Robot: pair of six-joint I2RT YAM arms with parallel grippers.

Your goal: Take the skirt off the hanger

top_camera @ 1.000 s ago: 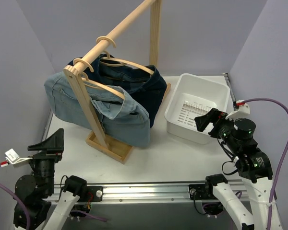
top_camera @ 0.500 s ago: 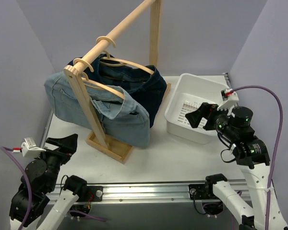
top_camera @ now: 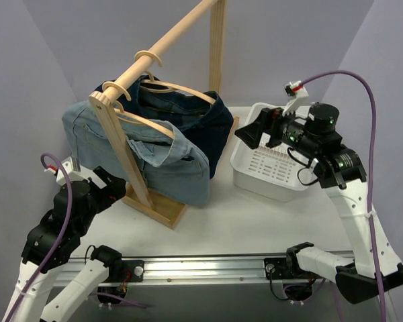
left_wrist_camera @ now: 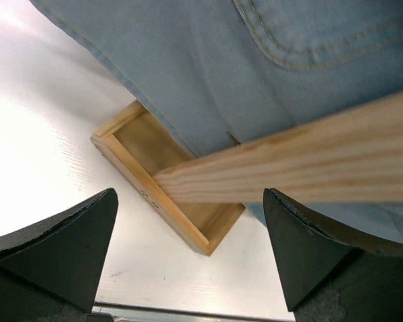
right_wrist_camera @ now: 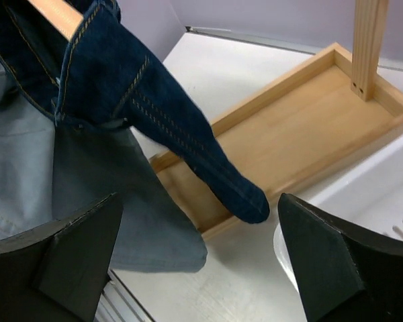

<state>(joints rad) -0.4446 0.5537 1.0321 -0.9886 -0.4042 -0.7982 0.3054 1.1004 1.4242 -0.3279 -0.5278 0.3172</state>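
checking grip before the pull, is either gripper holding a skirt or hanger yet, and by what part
Nothing is held. The left gripper and right gripper both stand open, short of the light skirt and dark skirt.

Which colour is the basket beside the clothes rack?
White; the basket shows best in the top external view.

White counter (top_camera: 255, 221) carries a wooden garment rack (top_camera: 124, 157): round top rail (top_camera: 178, 31) running diagonally, two flat uprights, each seated in a shallow wooden tray base (left_wrist_camera: 171, 201). Far tray base (right_wrist_camera: 302, 127) sits just beside a white plastic bin (top_camera: 279, 144) with slotted floor, on the right side of the counter. Dark denim garment (top_camera: 195, 127) hangs on the rear hanger, one corner drooping over the far tray. Lavender walls (top_camera: 289, 47) enclose three sides.
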